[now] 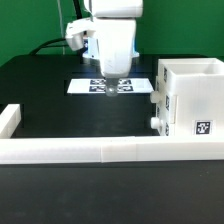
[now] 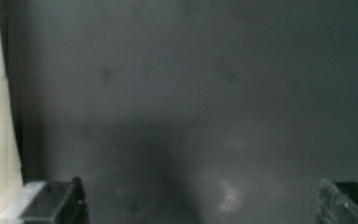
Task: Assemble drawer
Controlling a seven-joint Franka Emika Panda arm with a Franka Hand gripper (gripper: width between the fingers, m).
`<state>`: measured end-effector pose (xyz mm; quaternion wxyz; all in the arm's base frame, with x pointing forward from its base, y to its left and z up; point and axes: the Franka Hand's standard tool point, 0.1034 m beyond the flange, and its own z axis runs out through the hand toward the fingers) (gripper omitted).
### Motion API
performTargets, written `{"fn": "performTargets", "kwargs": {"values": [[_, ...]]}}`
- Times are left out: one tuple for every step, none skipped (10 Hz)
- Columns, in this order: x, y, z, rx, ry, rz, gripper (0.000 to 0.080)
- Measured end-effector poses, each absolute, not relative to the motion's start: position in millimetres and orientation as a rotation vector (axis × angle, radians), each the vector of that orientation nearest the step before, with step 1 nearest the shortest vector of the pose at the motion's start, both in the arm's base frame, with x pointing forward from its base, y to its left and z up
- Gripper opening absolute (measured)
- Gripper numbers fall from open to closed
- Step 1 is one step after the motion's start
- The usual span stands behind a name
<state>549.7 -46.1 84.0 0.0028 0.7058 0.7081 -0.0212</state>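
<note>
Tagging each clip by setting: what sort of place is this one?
Most likely a lab test bench, not a home or workshop. A black table is fenced by a white rail, a board of printed marker tags lies flat on it, and the white drawer box carries a tag too.
</note>
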Motion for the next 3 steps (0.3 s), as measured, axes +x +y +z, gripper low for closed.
{"fn": "performTargets", "kwargs": {"values": [[542.0, -50.9, 88.7, 2.233, 2.191, -0.072, 0.0649], [539.8, -57.0, 92.1, 2.216, 2.177, -0.037, 0.0649], [538.3, -57.0, 90.6, 2.22, 2.177, -0.04, 0.0649]]}}
